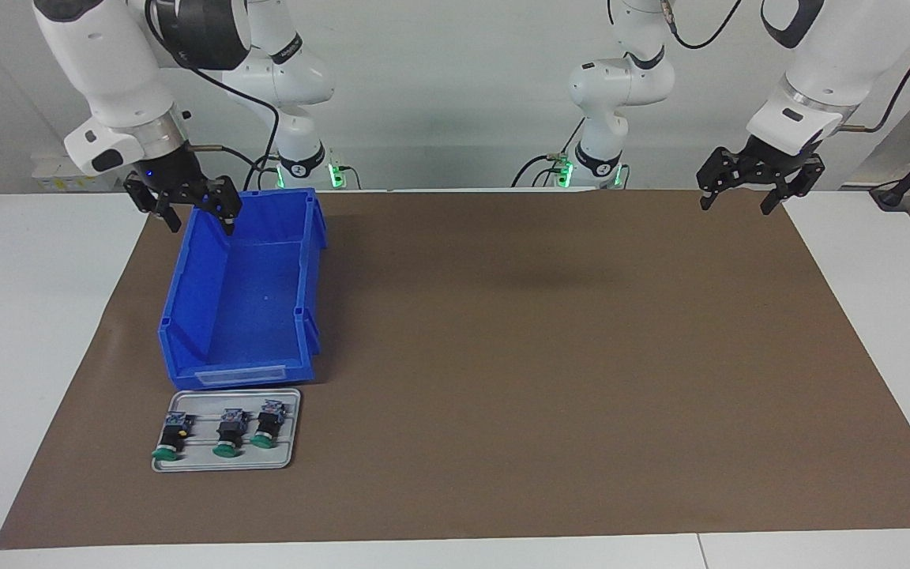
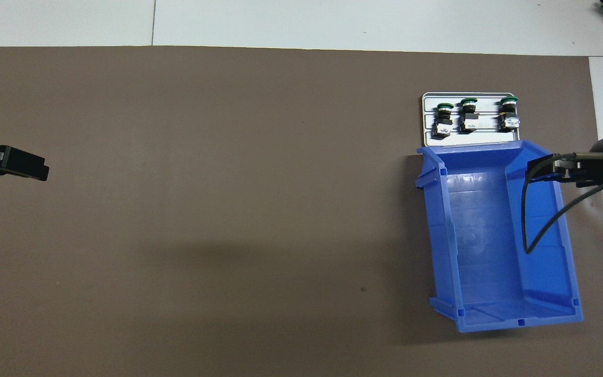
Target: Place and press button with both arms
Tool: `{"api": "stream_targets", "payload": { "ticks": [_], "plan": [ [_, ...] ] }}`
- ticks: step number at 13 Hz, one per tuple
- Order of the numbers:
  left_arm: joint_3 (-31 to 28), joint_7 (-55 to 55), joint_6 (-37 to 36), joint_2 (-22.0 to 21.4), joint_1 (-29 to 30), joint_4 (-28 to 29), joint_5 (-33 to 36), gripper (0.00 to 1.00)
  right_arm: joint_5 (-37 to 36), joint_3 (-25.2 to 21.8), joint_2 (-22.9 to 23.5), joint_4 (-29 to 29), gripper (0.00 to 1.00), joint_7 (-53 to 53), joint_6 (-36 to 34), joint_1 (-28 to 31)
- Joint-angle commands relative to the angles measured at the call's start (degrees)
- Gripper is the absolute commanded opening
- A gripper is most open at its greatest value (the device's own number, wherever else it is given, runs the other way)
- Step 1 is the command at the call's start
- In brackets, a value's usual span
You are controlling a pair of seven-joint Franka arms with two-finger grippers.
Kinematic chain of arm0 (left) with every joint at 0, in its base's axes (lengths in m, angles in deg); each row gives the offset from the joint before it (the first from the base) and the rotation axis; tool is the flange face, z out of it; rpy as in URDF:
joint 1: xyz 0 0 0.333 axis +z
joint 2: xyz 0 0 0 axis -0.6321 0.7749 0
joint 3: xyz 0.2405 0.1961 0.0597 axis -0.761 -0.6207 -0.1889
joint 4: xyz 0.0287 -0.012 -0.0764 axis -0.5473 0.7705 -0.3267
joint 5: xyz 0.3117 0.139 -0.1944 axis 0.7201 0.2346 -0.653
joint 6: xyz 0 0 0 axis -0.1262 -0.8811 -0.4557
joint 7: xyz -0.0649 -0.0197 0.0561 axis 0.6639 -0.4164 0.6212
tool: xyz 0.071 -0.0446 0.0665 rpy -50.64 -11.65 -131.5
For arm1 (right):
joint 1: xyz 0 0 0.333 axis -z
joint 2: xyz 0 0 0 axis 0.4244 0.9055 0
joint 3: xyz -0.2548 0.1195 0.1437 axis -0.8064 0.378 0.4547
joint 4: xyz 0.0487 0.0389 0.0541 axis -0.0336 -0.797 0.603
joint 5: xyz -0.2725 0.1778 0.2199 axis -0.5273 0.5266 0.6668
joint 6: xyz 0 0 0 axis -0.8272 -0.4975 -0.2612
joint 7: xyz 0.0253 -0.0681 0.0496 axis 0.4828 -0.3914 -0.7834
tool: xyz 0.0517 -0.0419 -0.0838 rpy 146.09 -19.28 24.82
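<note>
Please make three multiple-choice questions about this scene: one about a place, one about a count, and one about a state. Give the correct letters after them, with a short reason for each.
1. Where is the grey tray?
A. Inside the blue bin
B. On the mat beside the blue bin, farther from the robots than it
C. Under the left gripper

2. How many buttons lie on the tray?
A. Three
B. One
C. Five

3. What is the state of the right gripper?
A. Shut on a button
B. Resting on the tray
C. Open and empty, over the bin

Answers:
1 B: the tray lies just off the bin's end, away from the robots.
2 A: three green-capped buttons lie side by side on it.
3 C: its fingertips stand apart with nothing between them; the left gripper waits, open, at its own end.
</note>
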Motion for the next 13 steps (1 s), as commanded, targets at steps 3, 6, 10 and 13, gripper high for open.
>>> {"api": "stream_targets", "payload": {
  "ticks": [3, 6, 10, 13],
  "plan": [
    [0.55, 0.13, -0.25, -1.64, 0.72, 1.8, 0.71, 1.0, -0.1, 0.19, 14.99, 4.73, 0.87, -2.04, 13.28, 1.34],
    [0.55, 0.13, -0.25, -1.64, 0.72, 1.8, 0.71, 1.0, -0.62, -0.07, 23.79, 9.57, 0.87, -1.95, 21.45, 1.43],
    [0.55, 0.13, -0.25, -1.55, 0.72, 1.8, 0.71, 1.0, -1.77, 0.02, 30.57, 10.11, 0.84, -1.43, 31.74, 1.43],
    [0.55, 0.13, -0.25, -1.64, 0.72, 1.8, 0.71, 1.0, -1.68, -0.07, 33.92, 10.2, 0.81, -1.34, 36.33, 1.43]
  ]
}}
